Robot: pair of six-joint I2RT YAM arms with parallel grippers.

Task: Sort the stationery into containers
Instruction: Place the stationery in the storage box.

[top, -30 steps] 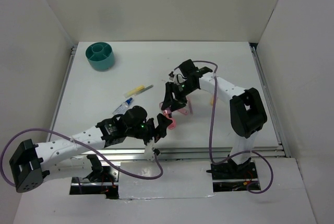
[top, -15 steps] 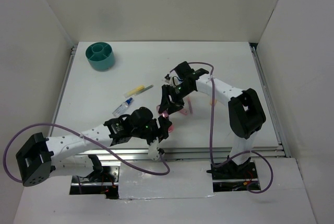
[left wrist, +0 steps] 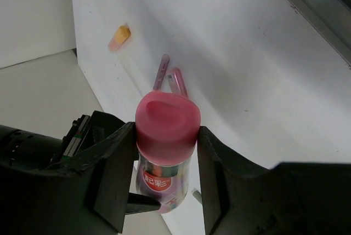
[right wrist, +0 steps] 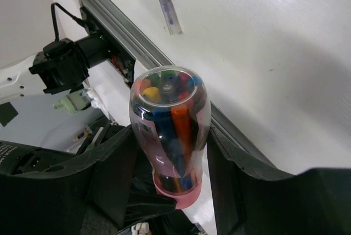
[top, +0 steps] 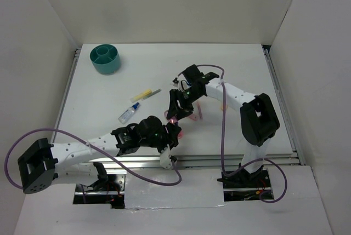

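Note:
A clear jar [right wrist: 170, 120] with a pink cap [left wrist: 167, 120], filled with coloured markers, is held in the air between both grippers. My left gripper [left wrist: 167, 136] is shut on the pink cap. My right gripper [right wrist: 171, 136] is shut on the clear body. In the top view the two grippers meet at the table's front centre, left [top: 173, 133] and right [top: 174, 113]. The teal tub [top: 106, 58] stands far left at the back. A yellow highlighter [top: 143, 93] and a white blue-capped bottle [top: 127, 114] lie left of the grippers.
Thin pink and purple pens [left wrist: 170, 77] lie on the table right of the grippers, also in the top view [top: 200, 112]. A small orange piece [left wrist: 119, 37] lies further right. A metal rail [right wrist: 131, 43] runs along the table's front edge. White walls enclose the table.
My left arm has reached further right and its gripper has closed in on the jar's pink cap. My right gripper has shifted slightly with the jar.

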